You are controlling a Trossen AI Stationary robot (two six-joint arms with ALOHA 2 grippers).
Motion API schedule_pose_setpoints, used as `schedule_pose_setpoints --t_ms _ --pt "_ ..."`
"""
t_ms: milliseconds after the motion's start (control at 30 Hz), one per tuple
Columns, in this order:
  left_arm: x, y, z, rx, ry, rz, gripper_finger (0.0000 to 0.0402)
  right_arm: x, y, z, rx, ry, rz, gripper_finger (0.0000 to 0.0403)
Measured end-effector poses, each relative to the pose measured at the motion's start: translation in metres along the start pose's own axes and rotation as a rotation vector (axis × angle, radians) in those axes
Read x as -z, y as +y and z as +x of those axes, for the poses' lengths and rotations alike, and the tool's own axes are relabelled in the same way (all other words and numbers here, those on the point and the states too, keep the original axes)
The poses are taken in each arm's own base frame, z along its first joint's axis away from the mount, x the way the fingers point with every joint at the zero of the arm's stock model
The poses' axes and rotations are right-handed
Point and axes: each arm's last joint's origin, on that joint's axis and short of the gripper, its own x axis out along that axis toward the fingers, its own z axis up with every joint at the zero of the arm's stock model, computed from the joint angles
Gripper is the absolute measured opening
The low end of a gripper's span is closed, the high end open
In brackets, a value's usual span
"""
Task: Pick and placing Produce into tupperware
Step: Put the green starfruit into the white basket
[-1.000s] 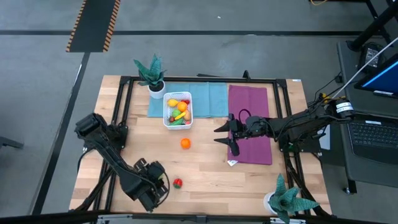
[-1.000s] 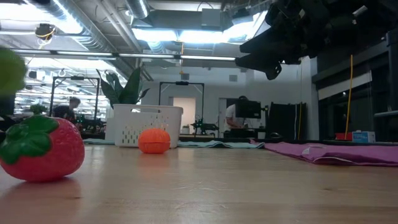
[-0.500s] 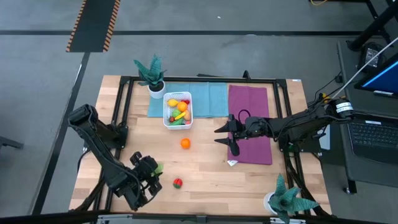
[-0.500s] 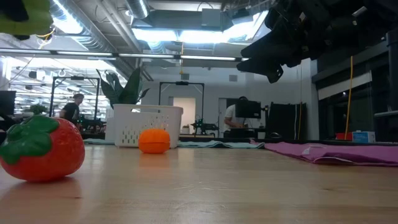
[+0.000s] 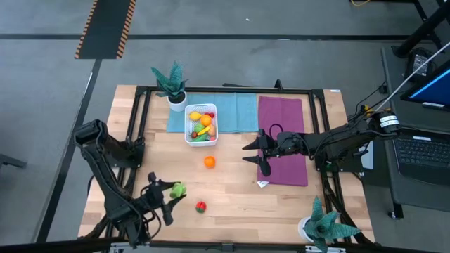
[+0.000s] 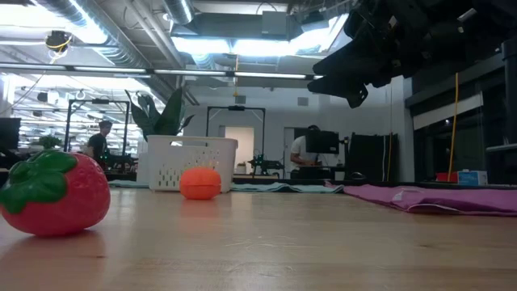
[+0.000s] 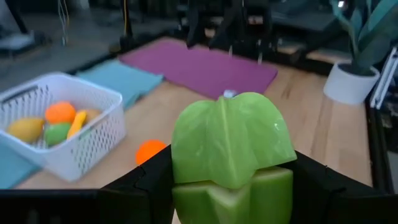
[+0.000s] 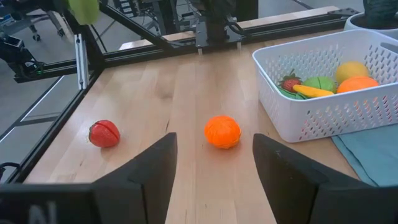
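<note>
We have the left gripper (image 5: 171,191) clamped on a green lettuce piece (image 7: 231,144), its two dark fingers (image 7: 147,185) pressed against either side of it, lifted off the wood near the front edge of the table (image 5: 232,193). Just beside those fingers, down on the table, sits the red strawberry (image 5: 200,206), untouched. Farther out from them lies the orange (image 5: 209,161), alone on the bare wood.

Beyond the orange we see the white basket (image 5: 201,124), resting on the blue cloth (image 5: 235,111). Inside it we count a yellow lemon, an orange piece, a banana, something green and a bit of red; we cannot name the smaller bits.

Over on the other side, the right gripper (image 5: 261,154) hangs at the edge of the purple cloth (image 5: 285,126), its fingers (image 8: 153,165) parted and holding nothing. The orange sits straight ahead of them, the strawberry farther off to one side, and the basket close by.
</note>
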Motion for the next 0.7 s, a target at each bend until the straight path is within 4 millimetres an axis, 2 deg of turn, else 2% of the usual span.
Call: schedule_pose_setpoints --t_ms 333,567,700 --pt "0.044 0.026 0.016 0.006 -0.248 0.05 0.0208 0.0 0.0 0.0 0.0 0.0 0.0 0.0213" --pt "0.06 0.036 0.021 0.013 -0.281 0.025 0.0208 0.0 0.0 0.0 0.0 0.001 -0.004 0.0213" --pt "0.061 0.037 0.024 0.005 -0.282 0.008 0.0208 0.0 0.0 0.0 0.0 0.001 -0.004 0.0213"
